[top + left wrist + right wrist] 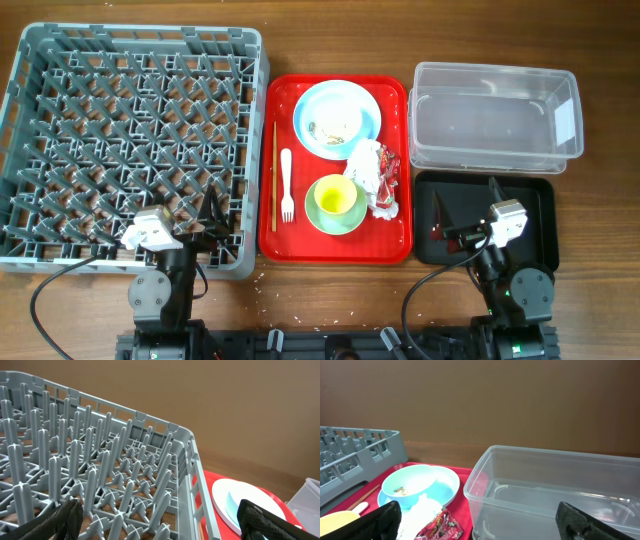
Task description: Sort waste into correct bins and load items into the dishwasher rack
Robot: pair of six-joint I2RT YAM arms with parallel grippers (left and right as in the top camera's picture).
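The grey dishwasher rack (60,140) fills the left and shows in the left wrist view (100,470). On the red tray (395,245) lie a pale blue plate (365,125) with beige food scraps (330,130), a crumpled white napkin with a red wrapper (375,178), a yellow-green cup on a green saucer (335,203), a white fork (286,185) and wooden chopsticks (274,175). The clear tub (495,115) stands at the right, with the black tray (535,215) in front of it. My left gripper (205,215) is open over the rack's near right corner. My right gripper (465,215) is open over the black tray.
The plate (420,487), napkin with wrapper (432,520) and clear tub (555,495) show in the right wrist view, with the rack's corner (365,450) at the left. A brown wall stands behind the table. Small crumbs lie on the wood near the front edge (290,290).
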